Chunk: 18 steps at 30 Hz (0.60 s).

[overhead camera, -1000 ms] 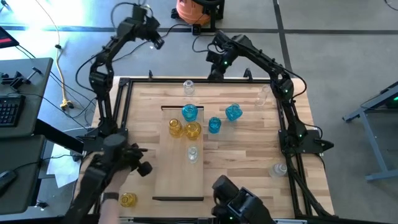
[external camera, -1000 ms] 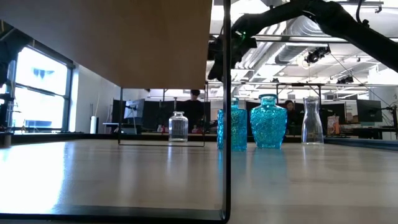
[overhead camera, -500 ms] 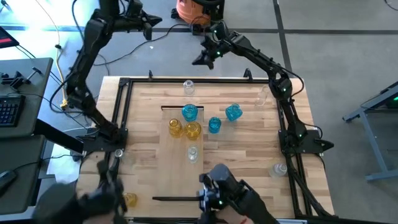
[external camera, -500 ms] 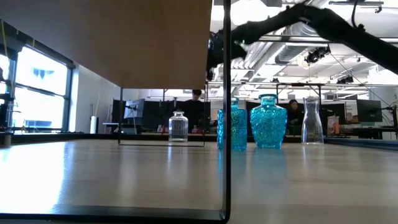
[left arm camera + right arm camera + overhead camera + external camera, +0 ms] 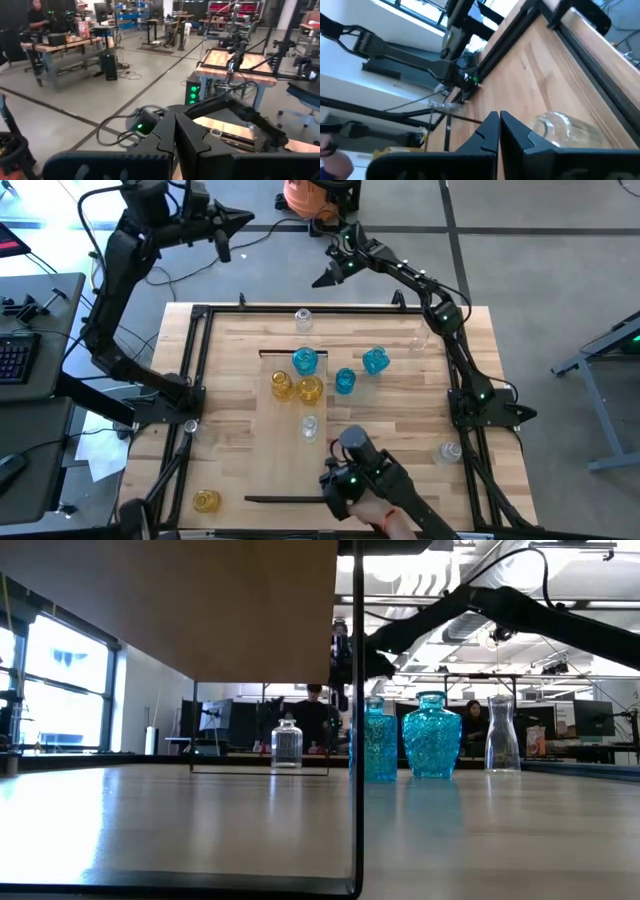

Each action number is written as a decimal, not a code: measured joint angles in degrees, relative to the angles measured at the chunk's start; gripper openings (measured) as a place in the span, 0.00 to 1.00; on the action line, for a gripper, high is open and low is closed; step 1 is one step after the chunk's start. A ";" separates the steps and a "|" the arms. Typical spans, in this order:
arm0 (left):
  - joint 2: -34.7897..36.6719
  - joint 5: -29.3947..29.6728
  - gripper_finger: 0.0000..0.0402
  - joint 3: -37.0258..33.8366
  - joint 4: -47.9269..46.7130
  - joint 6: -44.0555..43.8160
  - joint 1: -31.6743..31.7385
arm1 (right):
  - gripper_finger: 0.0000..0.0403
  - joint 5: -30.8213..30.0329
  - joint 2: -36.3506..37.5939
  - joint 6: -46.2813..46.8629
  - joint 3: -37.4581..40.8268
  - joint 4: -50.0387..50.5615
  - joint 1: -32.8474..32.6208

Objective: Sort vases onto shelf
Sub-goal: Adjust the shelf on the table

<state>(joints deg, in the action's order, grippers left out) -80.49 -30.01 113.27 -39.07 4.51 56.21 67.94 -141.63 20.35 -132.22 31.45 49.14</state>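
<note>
Both claws are clenched and empty: the left claw (image 5: 243, 218) and the right claw (image 5: 322, 280) hang beyond the worktop's (image 5: 400, 430) far edge. On the shelf (image 5: 290, 465) stand a blue vase (image 5: 305, 361), two yellow vases (image 5: 297, 387) and a clear vase (image 5: 311, 427)

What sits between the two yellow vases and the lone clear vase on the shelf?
Nothing: in the high view, bare shelf wood separates the yellow vases from the clear vase.
</note>
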 joint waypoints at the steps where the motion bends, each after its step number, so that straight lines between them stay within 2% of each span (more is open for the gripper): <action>1: 0.10 0.47 0.00 -0.01 -0.01 -0.03 -0.44 | 0.00 0.31 -0.03 0.56 0.02 -0.08 0.04; 6: -0.09 2.30 0.00 -0.04 0.04 -1.33 -2.44 | 0.00 1.02 0.25 1.42 -0.05 -0.52 -0.16; 9: -0.33 2.28 0.00 -0.07 0.02 -1.33 -3.42 | 0.00 1.03 0.23 -1.45 -0.05 1.62 -0.16; 15: -0.29 2.31 0.00 -0.07 0.04 -1.33 -4.73 | 0.00 0.75 0.32 -17.13 -0.05 15.07 -0.41; 18: -0.29 2.33 0.00 -0.07 0.05 -1.28 -4.92 | 0.00 -2.02 0.47 -27.63 -0.05 23.18 -0.80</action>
<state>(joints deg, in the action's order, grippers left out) -80.77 -27.68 113.21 -39.02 3.24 51.29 65.92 -141.16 -7.28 -132.27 54.64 48.33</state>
